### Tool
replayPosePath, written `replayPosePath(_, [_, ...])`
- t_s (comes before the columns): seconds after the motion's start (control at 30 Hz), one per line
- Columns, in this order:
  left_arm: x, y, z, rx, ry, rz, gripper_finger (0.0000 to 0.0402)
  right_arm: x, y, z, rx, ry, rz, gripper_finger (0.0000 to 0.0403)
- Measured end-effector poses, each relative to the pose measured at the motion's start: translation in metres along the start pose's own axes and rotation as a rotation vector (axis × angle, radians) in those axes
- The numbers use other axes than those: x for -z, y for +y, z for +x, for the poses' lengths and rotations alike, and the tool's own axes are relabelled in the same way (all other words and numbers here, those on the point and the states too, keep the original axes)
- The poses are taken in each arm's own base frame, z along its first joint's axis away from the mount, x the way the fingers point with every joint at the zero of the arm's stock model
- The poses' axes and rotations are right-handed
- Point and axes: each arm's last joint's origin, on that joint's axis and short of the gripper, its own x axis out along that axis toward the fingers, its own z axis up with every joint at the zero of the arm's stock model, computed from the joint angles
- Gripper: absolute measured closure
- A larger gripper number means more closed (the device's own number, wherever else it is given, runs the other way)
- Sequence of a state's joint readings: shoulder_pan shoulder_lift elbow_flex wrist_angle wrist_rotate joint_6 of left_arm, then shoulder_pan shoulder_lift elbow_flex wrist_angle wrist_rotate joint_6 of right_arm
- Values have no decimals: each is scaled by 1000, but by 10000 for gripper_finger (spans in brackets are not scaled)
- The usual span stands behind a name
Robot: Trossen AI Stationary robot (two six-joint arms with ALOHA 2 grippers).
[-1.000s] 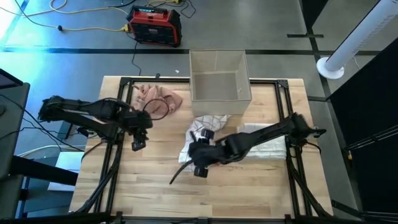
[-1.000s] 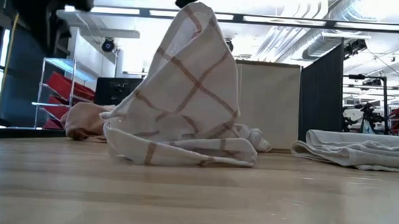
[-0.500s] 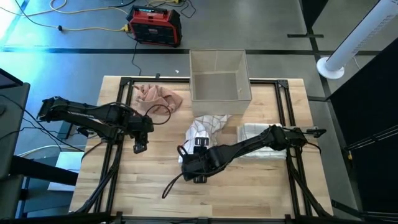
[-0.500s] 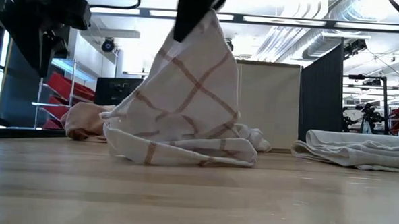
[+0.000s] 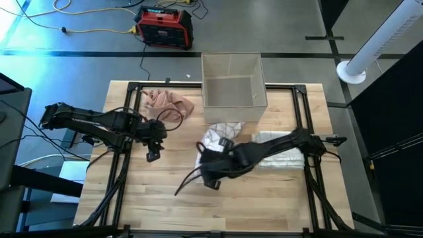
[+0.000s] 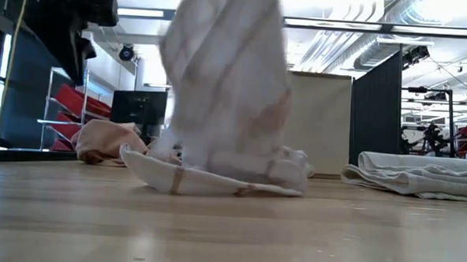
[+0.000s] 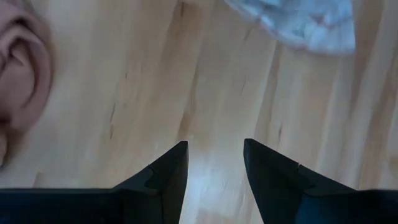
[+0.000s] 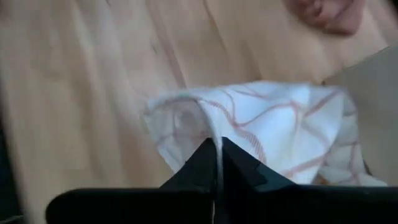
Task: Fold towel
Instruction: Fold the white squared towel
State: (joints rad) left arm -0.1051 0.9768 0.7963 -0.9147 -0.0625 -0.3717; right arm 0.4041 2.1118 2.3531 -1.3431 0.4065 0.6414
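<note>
While right claw (image 5: 213, 173) hung over desk (image 5: 264, 205) middle, fingers were clamped together on edge of checked towel (image 6: 219, 107); cloth was raised in blurred peak, lower folds resting on wood in front of open box (image 5: 232, 80). Left claw (image 5: 153, 156) hovered over bare desk, well apart from towel, fingers (image 7: 165, 180) spread, nothing between them. Pink cloth (image 5: 165, 104) lay bunched beside box, on left arm's side. Folded white towels (image 5: 283, 147) lay stacked on right arm's side, partly under that arm.
</note>
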Motion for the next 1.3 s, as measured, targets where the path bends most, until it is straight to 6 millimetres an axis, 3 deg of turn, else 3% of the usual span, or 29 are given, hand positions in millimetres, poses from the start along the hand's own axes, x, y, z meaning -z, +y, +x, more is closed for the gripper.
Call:
replayPosePath(0.13, [-8, -3, 1, 22, -73, 2, 255, 13, -7, -67, -30, -109, 81, 402])
replayPosePath(0.23, [-16, -6, 2, 30, -152, 35, 255, 28, -6, -102, -48, -168, 131, 402])
replayPosePath(0.37, [-31, -12, 6, 53, -271, 115, 255, 43, -6, -140, -86, -287, 191, 402])
replayPosePath(0.53, [-51, -20, 11, 104, -417, 117, 255, 33, -11, -167, -195, -434, 195, 403])
replayPosePath(0.67, [-61, -26, 16, 198, -464, 136, 255, 21, -17, -172, -189, -521, 118, 403])
replayPosePath(0.77, [-63, -30, 26, 235, -429, 149, 255, 25, -23, -166, -154, -446, 101, 403])
replayPosePath(0.93, [-63, -36, 46, 229, -352, 156, 255, 59, -31, -156, -6, -221, 187, 403])
replayPosePath(1.07, [-62, -42, 67, 210, -288, 198, 255, 79, -20, -146, -27, -171, 174, 403])
replayPosePath(1.3, [-67, -49, 118, 187, -252, 440, 249, 114, -9, -113, 42, 2, 219, 403])
